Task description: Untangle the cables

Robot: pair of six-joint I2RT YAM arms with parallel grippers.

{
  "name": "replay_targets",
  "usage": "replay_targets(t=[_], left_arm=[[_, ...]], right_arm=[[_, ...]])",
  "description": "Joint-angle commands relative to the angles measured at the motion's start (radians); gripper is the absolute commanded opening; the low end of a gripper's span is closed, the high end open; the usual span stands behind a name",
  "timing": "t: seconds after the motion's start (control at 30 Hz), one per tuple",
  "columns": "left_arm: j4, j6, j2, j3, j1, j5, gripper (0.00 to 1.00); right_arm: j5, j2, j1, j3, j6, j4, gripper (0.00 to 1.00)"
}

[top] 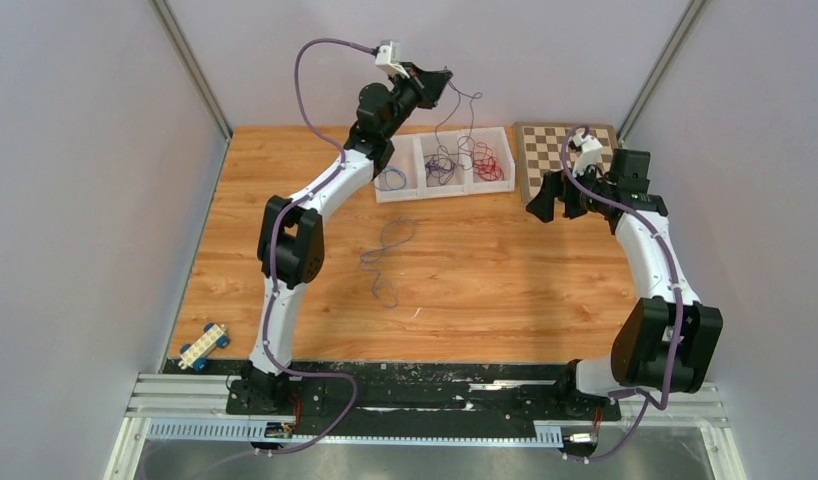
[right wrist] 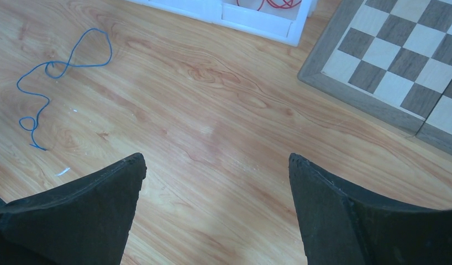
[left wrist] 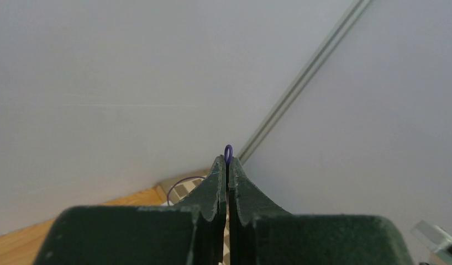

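A dark purple cable (left wrist: 229, 149) is being pinched at a small loop by the closed left gripper (left wrist: 228, 164) and held high over the white tray (top: 435, 193), apparently so that the thin strand is being drawn clear of the tangle below. The right gripper (right wrist: 215, 160) is being held wide open and empty above the worktop (top: 505, 280), probably in readiness. A blue cable (top: 387, 255) is lying in loose loops on the worktop, apart from the tray.

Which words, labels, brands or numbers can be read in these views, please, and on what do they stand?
None can be read. The chessboard, the white tray and the toy car show no lettering; the small circuit board at the left arm's base is too small to tell.
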Motion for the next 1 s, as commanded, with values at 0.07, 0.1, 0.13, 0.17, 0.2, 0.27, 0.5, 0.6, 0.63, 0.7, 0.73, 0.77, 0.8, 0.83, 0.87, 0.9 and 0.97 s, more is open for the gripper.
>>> replay_targets(t=[0.07,0.1,0.13,0.17,0.2,0.27,0.5,0.6,0.63,0.7,0.73,0.77,0.8,0.83,0.87,0.9,0.97], left_arm=[[0.027,0.124,0.090,0.140,0.013,-0.155,0.00],[0.017,0.146,0.110,0.161,0.015,-0.173,0.00],[0.013,0.159,0.119,0.168,0.015,-0.182,0.00],[0.010,0.183,0.132,0.178,0.016,-0.196,0.00],[0.008,0.203,0.144,0.180,0.016,-0.200,0.00],[0.010,0.219,0.155,0.178,0.019,-0.208,0.00],[0.091,0.247,0.066,-0.053,0.009,-0.191,0.00],[0.134,0.279,-0.009,-0.164,-0.002,-0.208,0.00],[0.139,0.286,-0.020,-0.205,-0.004,-0.240,0.00],[0.149,0.322,-0.048,-0.248,-0.010,-0.271,0.00],[0.151,0.350,-0.060,-0.267,-0.016,-0.280,0.00],[0.153,0.361,-0.065,-0.277,-0.020,-0.290,0.00],[0.155,0.366,-0.074,-0.296,-0.024,-0.288,0.00],[0.153,0.355,-0.084,-0.306,-0.026,-0.276,0.00],[0.152,0.350,-0.089,-0.324,-0.032,-0.263,0.00],[0.150,0.345,-0.103,-0.333,-0.042,-0.259,0.00],[0.148,0.346,-0.123,-0.365,-0.055,-0.254,0.00]], right_arm=[[0.026,0.020,-0.026,0.059,-0.020,-0.035,1.00],[0.027,0.021,-0.029,0.060,-0.019,-0.037,1.00],[0.028,0.022,-0.032,0.058,-0.019,-0.038,1.00],[0.030,0.024,-0.035,0.058,-0.019,-0.040,1.00],[0.030,0.024,-0.036,0.058,-0.017,-0.040,1.00],[0.029,0.030,-0.036,0.057,-0.012,-0.040,1.00],[0.021,0.048,-0.036,0.064,0.002,-0.042,1.00],[0.013,0.052,-0.037,0.063,0.003,-0.042,1.00],[0.008,0.055,-0.037,0.060,0.006,-0.042,1.00],[-0.001,0.060,-0.036,0.060,0.010,-0.042,1.00],[-0.007,0.062,-0.037,0.061,0.012,-0.041,1.00],[-0.014,0.064,-0.036,0.061,0.014,-0.042,1.00],[-0.020,0.067,-0.037,0.064,0.014,-0.042,1.00],[-0.026,0.070,-0.036,0.065,0.016,-0.042,1.00],[-0.027,0.074,-0.036,0.067,0.017,-0.042,1.00],[-0.028,0.076,-0.036,0.070,0.017,-0.042,1.00],[-0.028,0.075,-0.036,0.072,0.017,-0.042,1.00]])
